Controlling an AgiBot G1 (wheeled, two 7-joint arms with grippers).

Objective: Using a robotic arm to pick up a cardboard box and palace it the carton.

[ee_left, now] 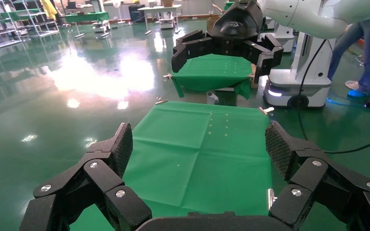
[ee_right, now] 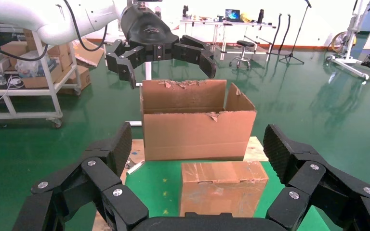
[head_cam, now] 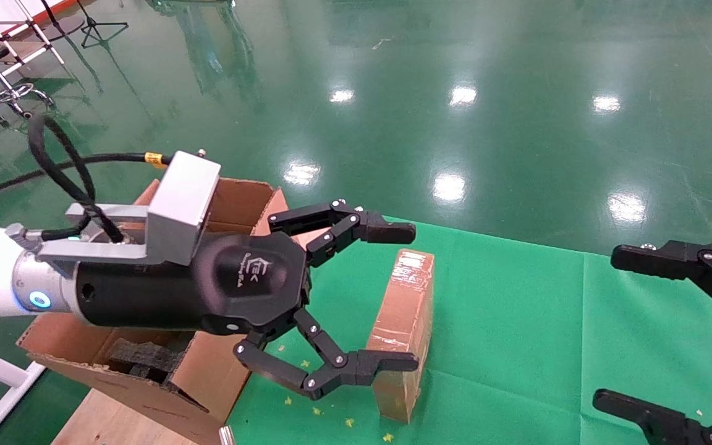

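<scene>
Our left end effector (head_cam: 393, 296), wide open and empty, hovers above the cardboard box (head_cam: 404, 330) w/o touching; box's long axis runs fingertip to fingertip.

— What blocks the frame's left?
— The carton (head_cam: 164, 371), lower left, with the cardboard box (head_cam: 404, 327) standing on edge at centre.
— Free room?
— Bare green cloth (head_cam: 529, 334) from the box right to the spread-fingered right gripper (head_cam: 671, 334).
</scene>
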